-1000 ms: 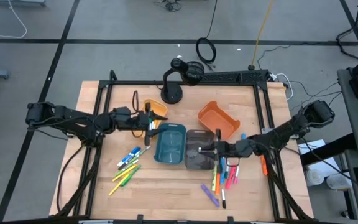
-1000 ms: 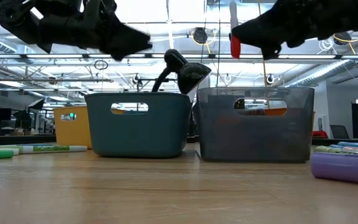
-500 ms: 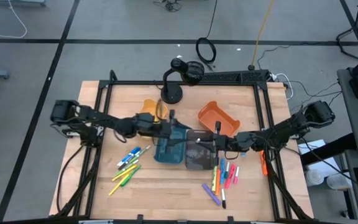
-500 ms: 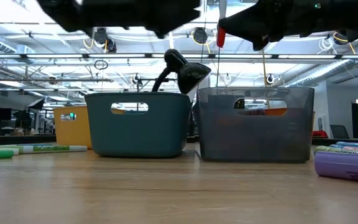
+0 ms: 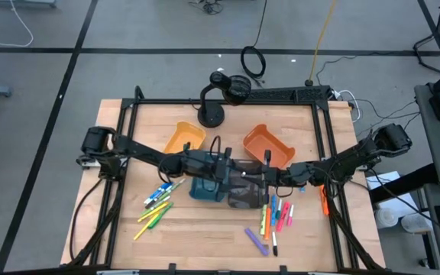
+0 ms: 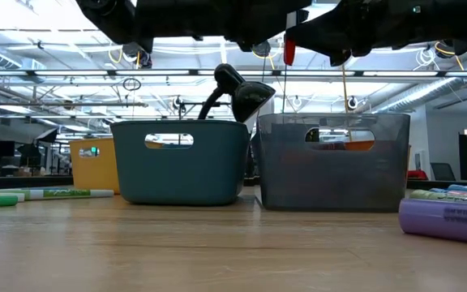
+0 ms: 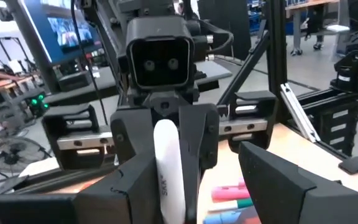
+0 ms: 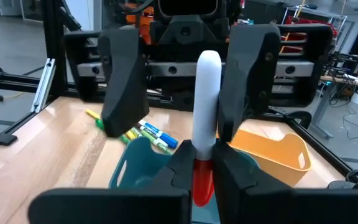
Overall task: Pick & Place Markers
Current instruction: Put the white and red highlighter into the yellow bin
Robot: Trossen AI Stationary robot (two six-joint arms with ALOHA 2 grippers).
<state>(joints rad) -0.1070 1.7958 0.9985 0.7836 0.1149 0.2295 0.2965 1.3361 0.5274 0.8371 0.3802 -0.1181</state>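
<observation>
Held marker: A red and white marker [image 8: 202, 124] stands upright between the two arms, above the grey bin [image 5: 244, 191], so it can pass from one arm to the other or drop in.

Right gripper: The right gripper [image 8: 202, 163] is pinching the red end of the marker. Its fingers are pressed tight on it so it does not fall.

Left gripper: The left gripper [image 8: 191, 74] faces the right one. Its fingers are spread wide, one on each side of the white end. They look ready to take it, but they are not squeezing it.

Why up high: In the low view both arms are above the bins, with the red tip [image 6: 289, 50] over the grey bin [image 6: 332, 161]. I think this keeps the marker clear of the bin walls.

Other markers: A yellow, green and blue bunch [image 5: 157, 202] lies on the table [image 5: 205, 237] near the left arm. A pink, orange and purple bunch [image 5: 273, 221] lies near the right arm. They are not sorted yet.

Bins: The teal bin [image 5: 203, 183] sits touching the grey bin. The yellow bin [image 5: 183, 137] and orange bin [image 5: 270, 145] sit farther back.

How far along: Most markers are on the table, so I think a lot of work is left.
</observation>
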